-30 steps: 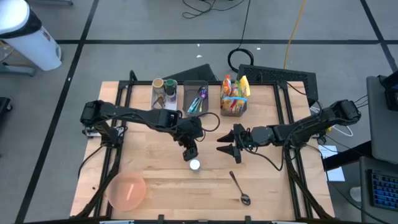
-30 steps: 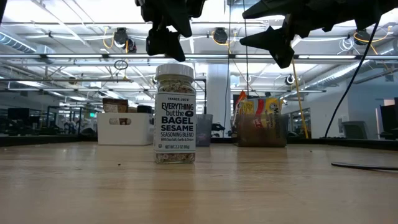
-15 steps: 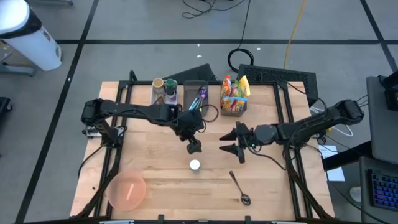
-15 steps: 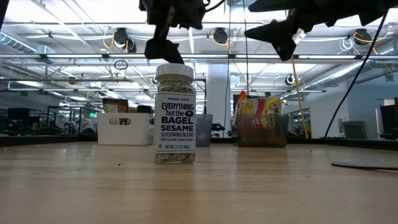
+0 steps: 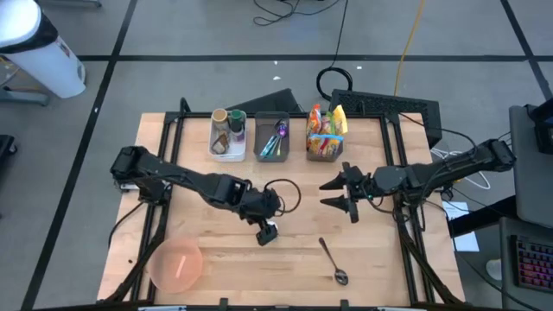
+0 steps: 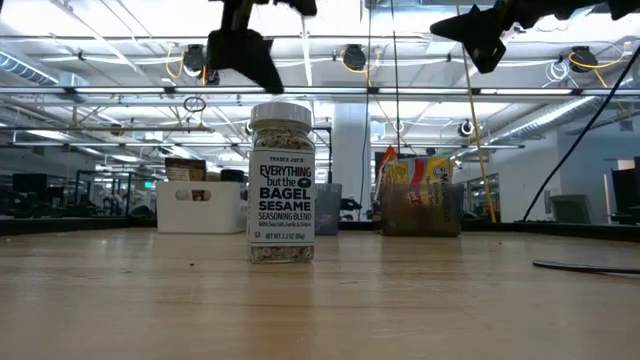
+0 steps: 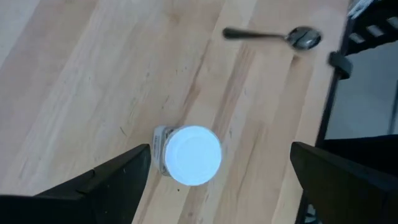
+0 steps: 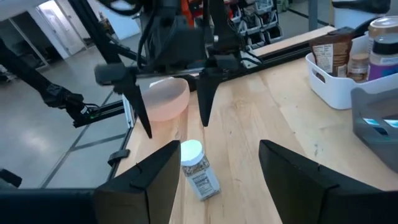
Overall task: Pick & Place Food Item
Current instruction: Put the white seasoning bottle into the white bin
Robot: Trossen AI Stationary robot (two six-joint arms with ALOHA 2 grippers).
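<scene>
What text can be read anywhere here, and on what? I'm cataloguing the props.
"TRADER JOE'S" on the seasoning jar label.
"EVERYTHING but the BAGEL SESAME SEASONING BLEND" on the same label.
The smaller lines beneath it are too small to read.
Print on the snack packets behind is blurred, unreadable.

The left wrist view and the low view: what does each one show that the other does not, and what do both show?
Only the left wrist view shows the seasoning jar's white lid from above, lying between the open left gripper's two fingers, which do not touch it, and the whole spoon on the table.

Only the low view shows the jar's label, the white bin and the snack box behind it, and the right gripper raised above.

Both show the jar standing upright on the table.
</scene>
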